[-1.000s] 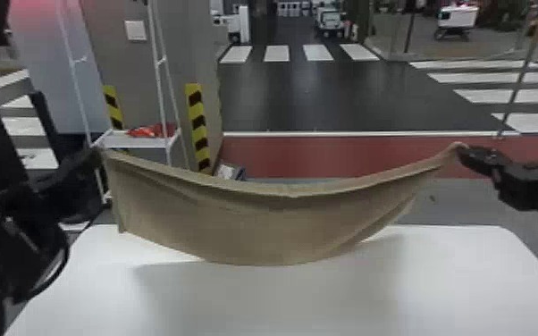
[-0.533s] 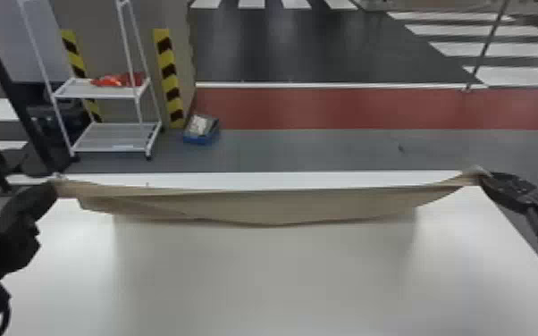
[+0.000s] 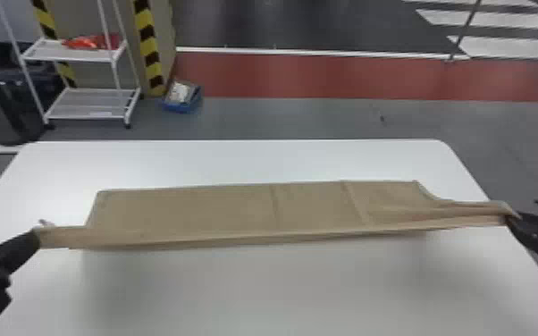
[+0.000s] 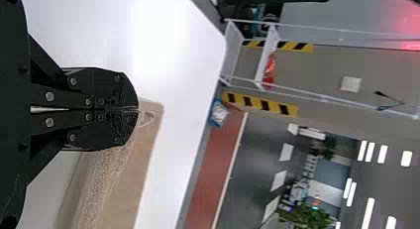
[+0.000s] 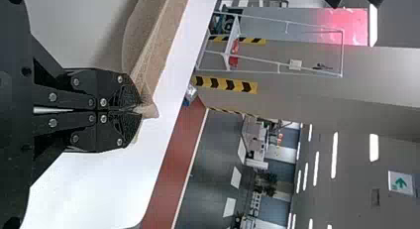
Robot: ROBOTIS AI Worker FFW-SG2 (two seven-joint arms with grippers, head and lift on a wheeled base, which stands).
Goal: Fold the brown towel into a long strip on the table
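The brown towel [image 3: 228,210] stretches across the white table, its far part lying flat and its near edge held up between both grippers. At the left end, my left gripper [image 3: 36,237] is shut on a corner; the left wrist view has the left gripper [image 4: 137,110] pinching the towel [image 4: 124,184]. At the opposite end, my right gripper [image 3: 510,218] grips the other near corner, bunched there. In the right wrist view the right gripper [image 5: 141,111] is shut with a bit of towel [image 5: 161,50] poking past its tips.
The white table [image 3: 281,295] extends in front of and behind the towel. Beyond its far edge stand a white wire shelf [image 3: 87,105] with a red item and a blue box [image 3: 182,97] on the floor.
The towel has come down from hanging in the air onto the table, its far part now laid flat. Both grippers have lowered and come nearer with their corners, and the head view has tilted down.
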